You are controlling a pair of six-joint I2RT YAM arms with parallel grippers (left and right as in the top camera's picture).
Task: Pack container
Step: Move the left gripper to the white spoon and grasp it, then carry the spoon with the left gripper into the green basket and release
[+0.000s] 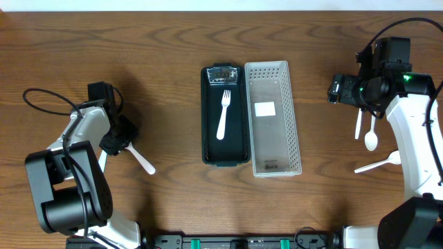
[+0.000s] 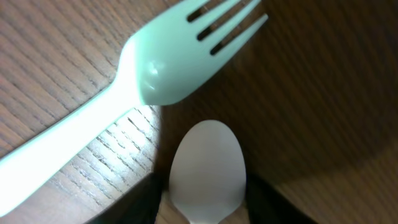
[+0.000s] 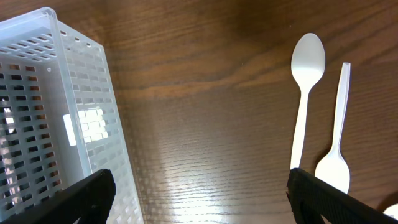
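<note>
— Any lettering or numbers I should log from your feeds?

— None I can read. Overhead I see a white sticker (image 1: 264, 108) on the floor of the perforated basket (image 1: 275, 142), but it looks blank. My right wrist view shows a small white tag (image 3: 69, 129) on the basket wall, with no legible print.

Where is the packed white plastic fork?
Overhead view: the white plastic fork lies inside the dark rectangular tray, just left of the white perforated plastic basket.

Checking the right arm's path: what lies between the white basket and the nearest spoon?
Nothing: only bare table lies between the white basket and the spoon. This is clearest in the right wrist view and also shows overhead.
</note>
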